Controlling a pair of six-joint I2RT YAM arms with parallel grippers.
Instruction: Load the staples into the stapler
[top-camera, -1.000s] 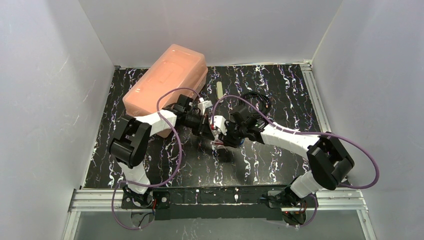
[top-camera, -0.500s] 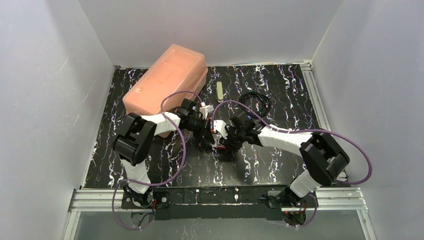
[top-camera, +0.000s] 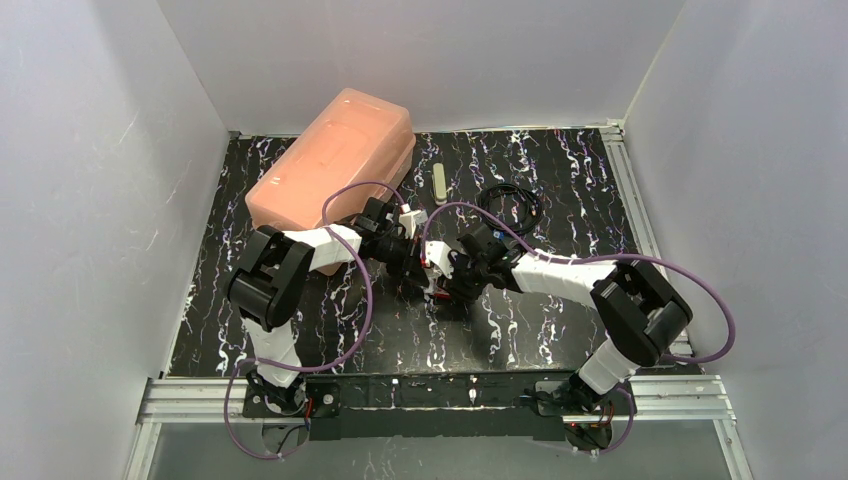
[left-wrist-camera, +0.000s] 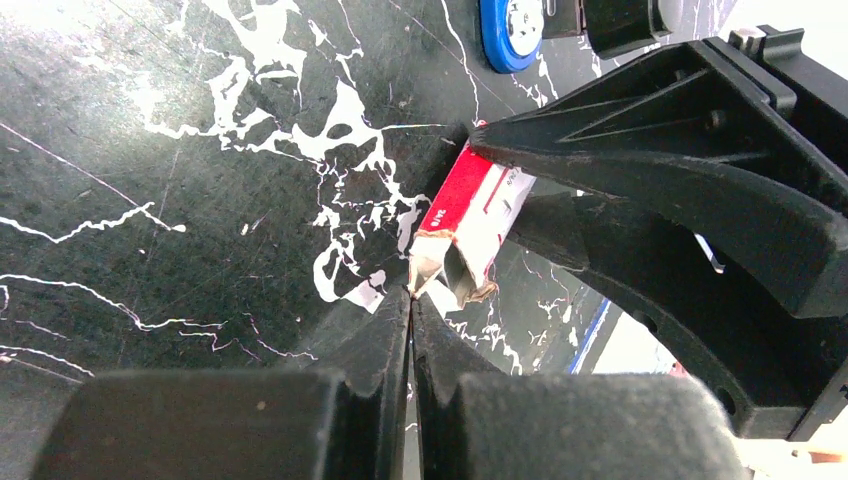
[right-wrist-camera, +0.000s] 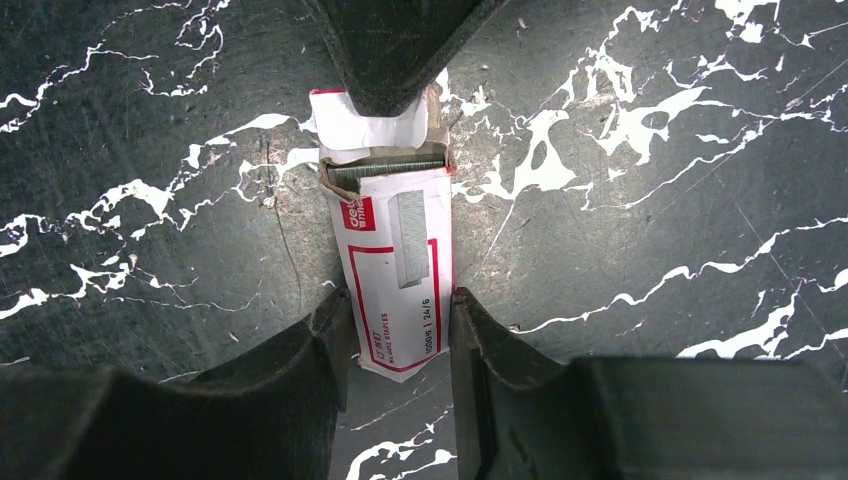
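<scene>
The staples (right-wrist-camera: 395, 270) are a small red and white box lying on the black marbled table, its far end open and showing a grey strip of staples. My right gripper (right-wrist-camera: 400, 300) is shut on the near end of the box, one finger on each long side. My left gripper (left-wrist-camera: 410, 295) is shut, its tips pinching the torn pale flap at the open end of the box (left-wrist-camera: 480, 205). In the top view both grippers (top-camera: 430, 268) meet at mid-table. A blue and black object (left-wrist-camera: 512, 25) lies just beyond the box; I cannot tell whether it is the stapler.
A large salmon-pink plastic case (top-camera: 335, 160) stands at the back left, close behind the left arm. A beige stick (top-camera: 440, 178) and a coiled black cable (top-camera: 515, 205) lie behind the grippers. White walls enclose the table on three sides.
Both arms have shifted a little, and the right arm's elbow has drawn in to the left. The two grippers stay together on the box, their jaws unchanged.
</scene>
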